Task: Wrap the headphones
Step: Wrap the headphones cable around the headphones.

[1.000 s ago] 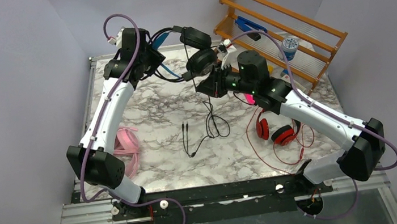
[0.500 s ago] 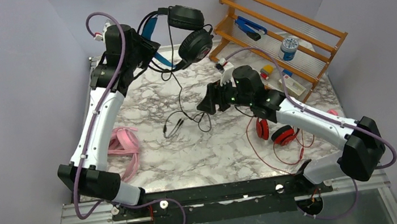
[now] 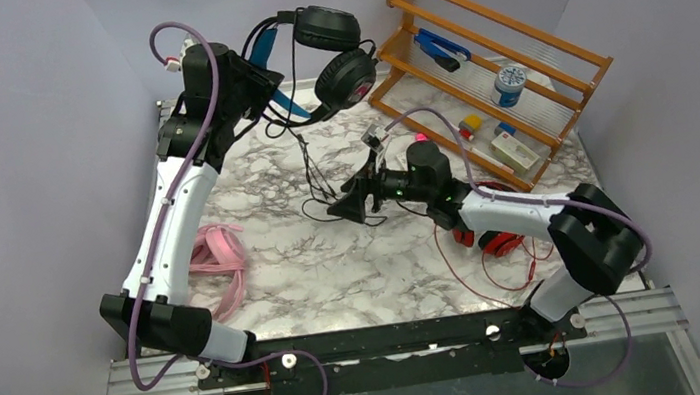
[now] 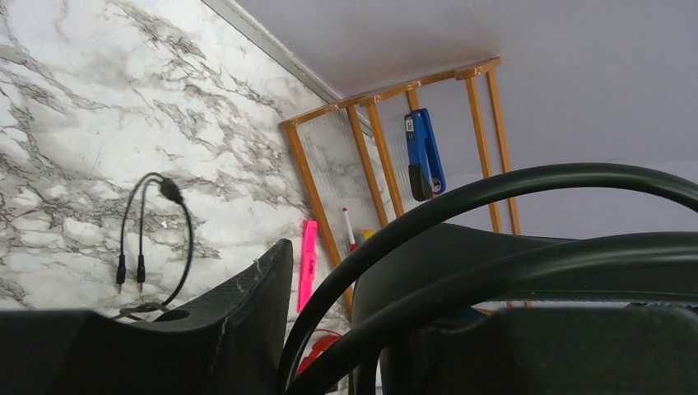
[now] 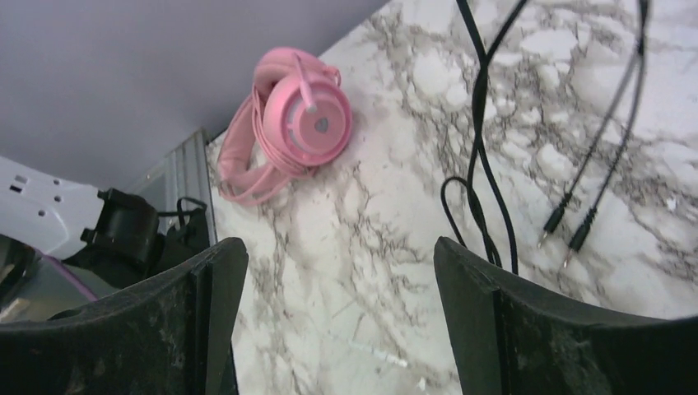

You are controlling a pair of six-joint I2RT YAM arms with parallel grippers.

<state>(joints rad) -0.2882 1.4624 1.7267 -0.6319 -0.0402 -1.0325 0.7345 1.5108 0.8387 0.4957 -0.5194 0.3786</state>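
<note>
The left fingers [image 4: 226,329] clamp black headphones [image 3: 326,29] (right fingers [image 5: 165,329] spread).

- Reaches with the left arm [image 3: 174,194] from its base steeply up toward the far left corner, elbow jutting out to the left near the front edge.
- Holds the left wrist high above the table [image 3: 265,278], with the left gripper [image 3: 259,80] turned to the right.
- Clamps that gripper partway closed on the band of the black headphones [image 3: 343,77], lifted clear of the table.
- Stretches the right arm [image 3: 514,210] low and leftward toward the table's middle, elbow raised at the right.
- Points the right gripper [image 3: 347,206] left and nearly level, well above the table.
- Spreads its fingers [image 5: 189,329] wide apart, gripping nothing.
</note>
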